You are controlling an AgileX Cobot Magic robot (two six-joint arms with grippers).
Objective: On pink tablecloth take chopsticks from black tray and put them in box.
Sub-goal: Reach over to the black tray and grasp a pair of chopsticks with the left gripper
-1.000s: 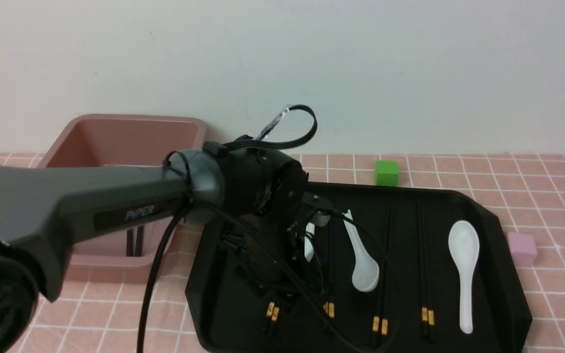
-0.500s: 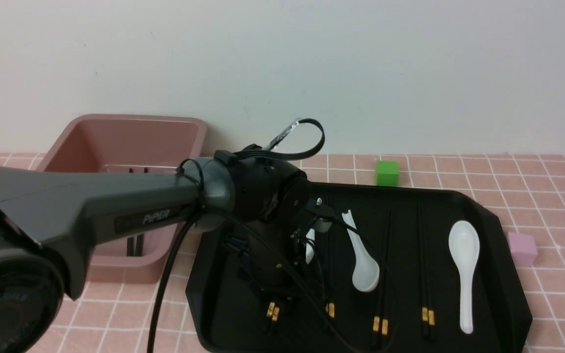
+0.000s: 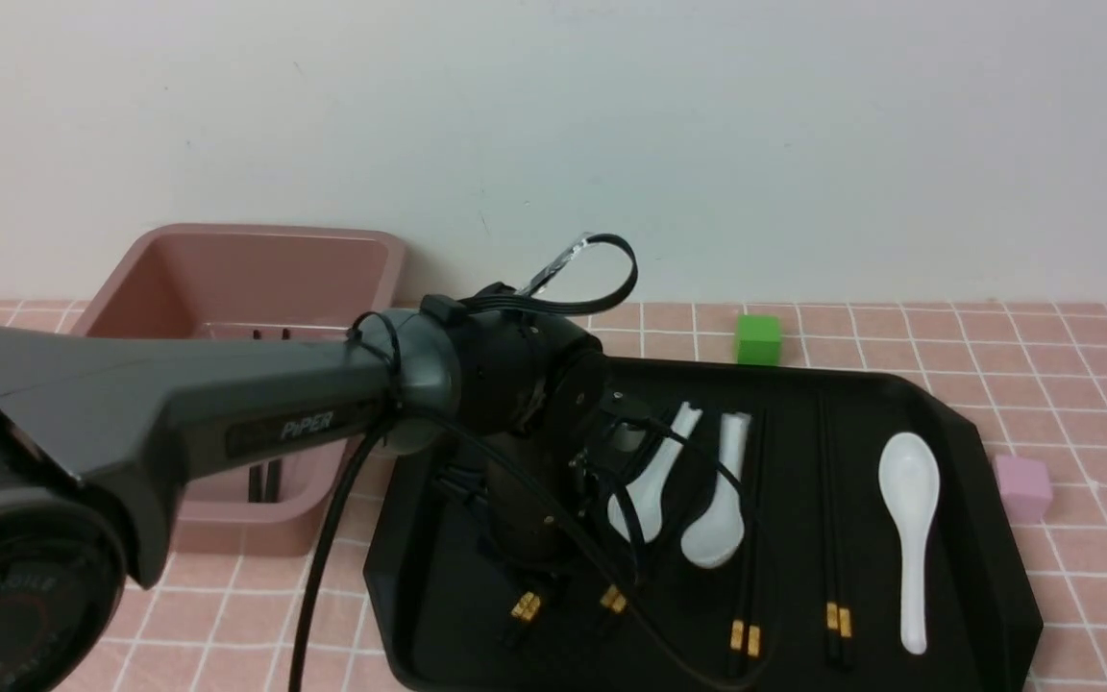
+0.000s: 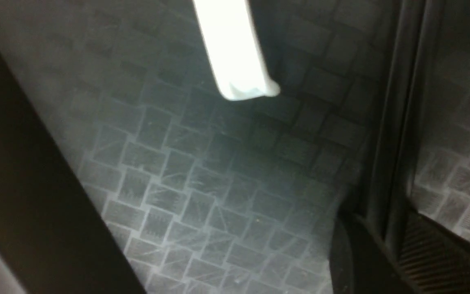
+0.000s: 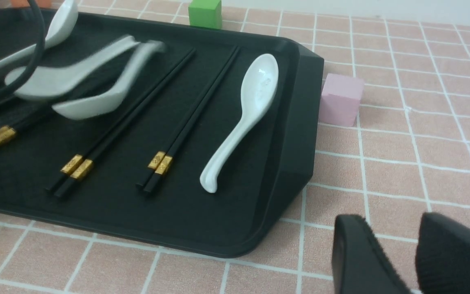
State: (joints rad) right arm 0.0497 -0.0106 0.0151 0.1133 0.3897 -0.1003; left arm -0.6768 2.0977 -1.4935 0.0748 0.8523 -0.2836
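The black tray [image 3: 957, 432] lies on the pink tablecloth [image 3: 1072, 384]. Several pairs of chopsticks lie on the tray, gold bands toward me [image 3: 744, 634], [image 3: 838, 620], [image 3: 613, 599], [image 3: 526, 605]. My left arm's wrist [image 3: 515, 384] points down over the tray's left part and hides its gripper in the front view. In the left wrist view, the left gripper [image 4: 386, 228] sits low on the tray floor, shut on a chopstick pair [image 4: 400, 102]. The box [image 3: 227, 279] stands at the left with chopsticks [image 3: 265, 481] inside. My right gripper [image 5: 394, 228] is open and empty over cloth beside the tray's corner.
Four white spoons lie on the tray [image 3: 645, 481], [image 3: 719, 509], [image 3: 909, 538]; two are crowded against my left wrist's cables. A green cube [image 3: 758, 338] sits behind the tray and a pink cube [image 3: 1022, 485] to its right. A wall stands behind the table.
My left arm moved forward and lower. Two spoons were knocked: one swung out from behind the wrist, the other turned. The second chopstick pair's gold end shifted left.
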